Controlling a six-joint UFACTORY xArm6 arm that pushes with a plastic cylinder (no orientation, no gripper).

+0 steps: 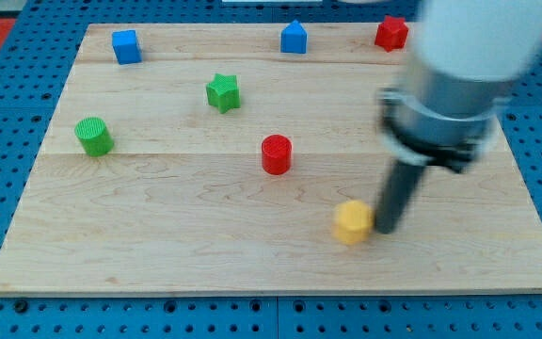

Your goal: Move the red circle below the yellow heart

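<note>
Wooden desk [158, 235] fills most of the frame, sitting on a blue pegged surface. No gripper on this arm, so nothing to open or close, just a dark rod hanging from a grey and white arm body at the upper right of the frame.

My tip [385, 230] sits at lower right of centre, just beside the yellow heart [352, 222], on the heart's right side. Looks like touching or v. close; can't tell which, the heart is a bit blurred.

Red circle [276, 154] is near the middle of the frame, up and to the left of the yellow heart, well apart from it and from my tip. So the red circle is above the heart's level, not below.

Other blocks:
- green star [223, 92], upper centre-left, above and left of the red circle.
- green circle [93, 137], left side of the frame, approx. level w/ the red circle.
- blue cube [126, 46], upper left, near the desk's top edge.
- blue block w/ pointed top [294, 38], top centre.
- red block [391, 33], top right, exact shape hard to make out, just left of the arm body.
</note>
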